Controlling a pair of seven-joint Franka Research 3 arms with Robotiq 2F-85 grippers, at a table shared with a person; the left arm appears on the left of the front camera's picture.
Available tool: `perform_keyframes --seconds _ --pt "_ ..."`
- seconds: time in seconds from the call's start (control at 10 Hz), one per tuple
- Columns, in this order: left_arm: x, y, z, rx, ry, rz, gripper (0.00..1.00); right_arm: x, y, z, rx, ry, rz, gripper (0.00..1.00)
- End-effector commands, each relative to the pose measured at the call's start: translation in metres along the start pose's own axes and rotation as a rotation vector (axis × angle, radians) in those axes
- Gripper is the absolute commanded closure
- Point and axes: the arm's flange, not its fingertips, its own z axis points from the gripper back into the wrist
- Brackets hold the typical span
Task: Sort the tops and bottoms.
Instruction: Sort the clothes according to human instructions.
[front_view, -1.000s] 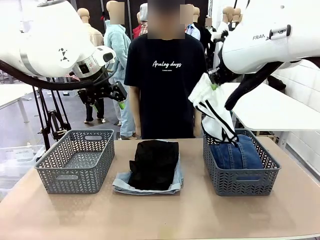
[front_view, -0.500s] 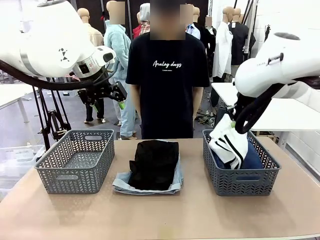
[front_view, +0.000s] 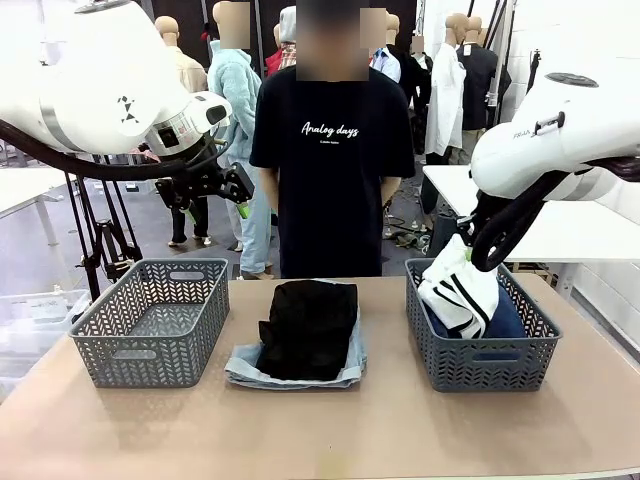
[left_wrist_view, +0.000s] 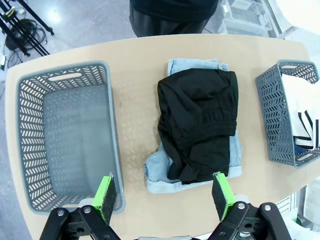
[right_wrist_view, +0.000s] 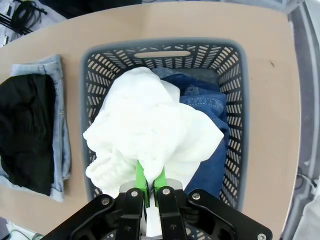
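My right gripper (right_wrist_view: 149, 176) is clamped on the white striped bottoms (right_wrist_view: 150, 120). The bottoms hang bunched from my fingers and sag into the right basket (right_wrist_view: 162, 52), on top of the dark blue jeans (right_wrist_view: 210, 120) lying inside. My left gripper (left_wrist_view: 164, 192) hovers high over the table (left_wrist_view: 135, 125), fingers wide apart, gripping nothing. Under it the black shorts lie folded on the light-blue shorts (left_wrist_view: 160, 182) mid-table, between the two baskets. The left basket (left_wrist_view: 30, 150) sits near the table's left end. A person (front_view: 330, 150) stands at the far edge, behind the middle pile.
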Motion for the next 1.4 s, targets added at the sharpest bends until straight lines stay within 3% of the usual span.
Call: perform_keyframes --seconds 0.0,0.5,0.9,1.0,1.3 --pt "0.001 0.002 0.001 -0.001 -0.008 0.002 0.0 0.008 0.002 -0.018 -0.105 0.032 0.012 1.0" --pt "0.001 0.002 0.001 -0.001 -0.008 0.002 0.0 0.024 0.005 -0.099 -0.068 0.234 0.044 1.0" --pt "0.001 0.002 0.001 -0.001 -0.008 0.002 0.0 0.023 0.004 -0.095 -0.097 0.27 0.045 1.0" --pt "0.001 0.002 0.001 -0.001 -0.008 0.002 0.0 0.023 0.002 -0.085 -0.1 0.263 0.029 0.91" --pt "0.001 0.002 0.001 -0.001 -0.008 0.002 0.0 0.019 -0.003 -0.05 -0.113 0.21 0.006 0.31"
